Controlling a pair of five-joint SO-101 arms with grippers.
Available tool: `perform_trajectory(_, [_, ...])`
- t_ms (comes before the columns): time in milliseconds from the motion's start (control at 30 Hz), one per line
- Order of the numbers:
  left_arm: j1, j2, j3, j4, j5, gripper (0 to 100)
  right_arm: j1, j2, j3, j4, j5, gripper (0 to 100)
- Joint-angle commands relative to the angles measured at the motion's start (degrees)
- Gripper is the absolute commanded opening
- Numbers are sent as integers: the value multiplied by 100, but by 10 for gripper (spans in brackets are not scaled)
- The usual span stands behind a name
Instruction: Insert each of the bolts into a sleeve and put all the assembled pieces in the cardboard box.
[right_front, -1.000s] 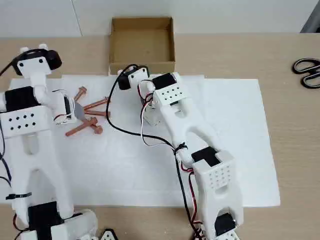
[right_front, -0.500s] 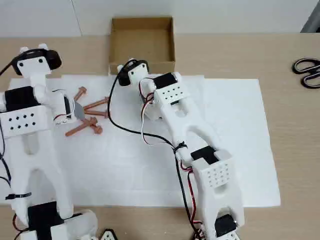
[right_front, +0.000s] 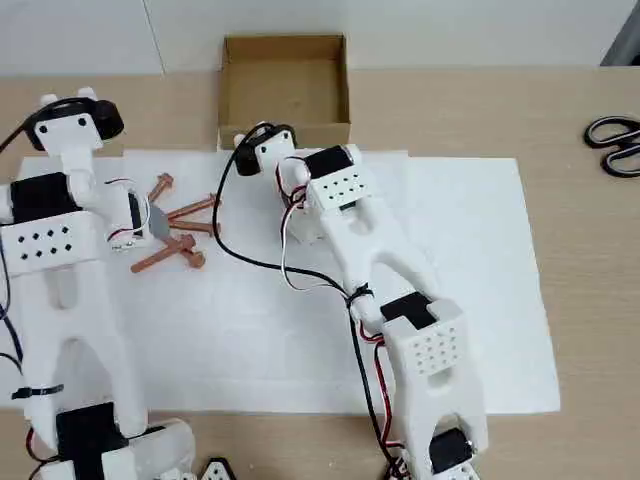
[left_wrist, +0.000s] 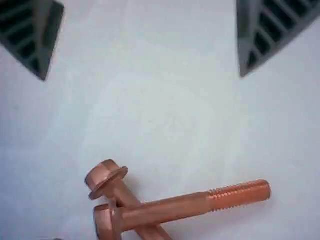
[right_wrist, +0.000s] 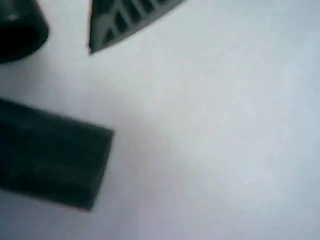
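Right arm's wrist has edged toward the box over the last second, then eased back a touch. Left arm and bolts lie as before.

Near edge: both white arms rise from their bases onto a white foam sheet spread over the light wooden worktop.

Left gripper hangs just above the sheet, jaws spread wide and holding nothing. It sits just beside the cluster of copper-coloured flanged bolts. In the left wrist view two of these show close up: one bolt lies across the shank of a second bolt, whose flanged head points up toward the gripper.

Right gripper is low over the sheet near its middle, tucked under its own arm in the high view. Open or closed cannot be told. A dark blunt-ended piece lies on the sheet beside it, too blurred to identify.

Farther back: the shallow brown cardboard box sits on the worktop, touching the sheet's far edge, just beyond the right arm's wrist.

Far right: black-handled scissors on bare worktop, well apart from the rest.
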Motion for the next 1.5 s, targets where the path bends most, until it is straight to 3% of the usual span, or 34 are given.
perform_trajectory(0, [-18, -26, -215, 26, 26, 233, 4, 338, -26, 154, 18, 270])
perform_trajectory(767, [-18, -35, -215, 0, 26, 233, -224, 198, -167, 637, -220, 270])
perform_trajectory(1100, [-18, -35, -215, 0, 26, 233, -224, 251, -167, 382, -202, 266])
perform_trajectory(1367, [-18, -35, -215, 18, 26, 233, -224, 576, -185, 295, -211, 7])
perform_trajectory(1467, [-18, -35, -215, 18, 26, 233, -198, 558, -255, 497, -211, 13])
